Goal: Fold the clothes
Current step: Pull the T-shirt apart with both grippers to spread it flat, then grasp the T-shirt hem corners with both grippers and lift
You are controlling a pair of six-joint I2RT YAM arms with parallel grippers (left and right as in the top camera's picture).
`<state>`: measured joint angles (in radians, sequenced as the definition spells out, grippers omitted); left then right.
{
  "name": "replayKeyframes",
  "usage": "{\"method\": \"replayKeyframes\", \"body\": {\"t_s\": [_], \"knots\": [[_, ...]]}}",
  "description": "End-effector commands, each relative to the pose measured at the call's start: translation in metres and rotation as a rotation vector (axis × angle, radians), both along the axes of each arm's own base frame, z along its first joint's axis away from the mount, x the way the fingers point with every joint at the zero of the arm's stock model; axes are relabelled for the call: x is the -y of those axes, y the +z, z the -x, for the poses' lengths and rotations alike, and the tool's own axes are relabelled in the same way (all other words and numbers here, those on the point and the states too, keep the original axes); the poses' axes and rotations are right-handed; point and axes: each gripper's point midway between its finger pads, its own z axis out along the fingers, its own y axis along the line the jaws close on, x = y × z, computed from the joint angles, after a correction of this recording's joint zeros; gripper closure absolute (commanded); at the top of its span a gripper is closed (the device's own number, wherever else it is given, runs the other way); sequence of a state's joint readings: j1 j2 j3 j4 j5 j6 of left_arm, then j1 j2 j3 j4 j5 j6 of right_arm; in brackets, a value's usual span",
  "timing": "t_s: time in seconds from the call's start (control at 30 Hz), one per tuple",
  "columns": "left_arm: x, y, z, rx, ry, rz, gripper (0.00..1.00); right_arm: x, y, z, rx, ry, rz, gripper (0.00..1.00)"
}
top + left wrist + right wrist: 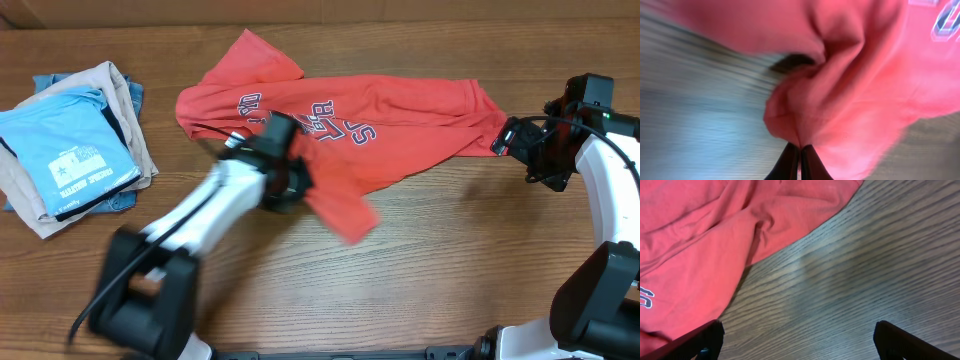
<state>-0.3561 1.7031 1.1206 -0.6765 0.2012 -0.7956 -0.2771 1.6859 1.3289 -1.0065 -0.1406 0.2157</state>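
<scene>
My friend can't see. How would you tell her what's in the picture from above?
A crumpled red T-shirt lies across a wooden table, lettering up. The blurred left gripper is on its near edge; the right gripper is by its right end. Folded clothes sit at the left, a light blue shirt on top.

Coral T-shirt (410,105): dark-and-white chest lettering (335,122), upside down, not legible. Light blue T-shirt (50,125): white print (85,168), too small to read.

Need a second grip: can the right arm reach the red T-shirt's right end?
Probably yes: the right gripper hangs open over the wooden table, with the coral-red T-shirt right beside it and nothing between.
</scene>
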Motion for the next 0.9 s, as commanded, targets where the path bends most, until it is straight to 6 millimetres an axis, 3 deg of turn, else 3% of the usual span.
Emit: {"method": "replayKeyframes", "body": {"t_s": [0.0, 0.13, 0.27, 0.57, 0.87], "knots": [[-0.067, 0.034, -0.003, 0.101, 0.021, -0.185, 0.96, 0.004, 0.018, -0.005, 0.053, -0.004, 0.024, 0.0], [-0.136, 0.033, 0.025, -0.033, 0.17, -0.327, 0.96, 0.004, 0.018, -0.004, 0.05, -0.004, 0.023, 0.0], [-0.166, 0.03, 0.036, -0.102, 0.277, -0.324, 0.96, 0.004, 0.017, -0.003, 0.047, -0.004, 0.023, 0.0], [-0.18, 0.029, 0.039, -0.122, 0.302, -0.304, 0.95, 0.002, 0.011, 0.003, 0.019, -0.004, 0.016, 0.01], [-0.181, 0.03, 0.038, -0.114, 0.305, -0.31, 0.93, -0.001, -0.04, 0.012, -0.046, -0.003, -0.004, 0.1]]}}
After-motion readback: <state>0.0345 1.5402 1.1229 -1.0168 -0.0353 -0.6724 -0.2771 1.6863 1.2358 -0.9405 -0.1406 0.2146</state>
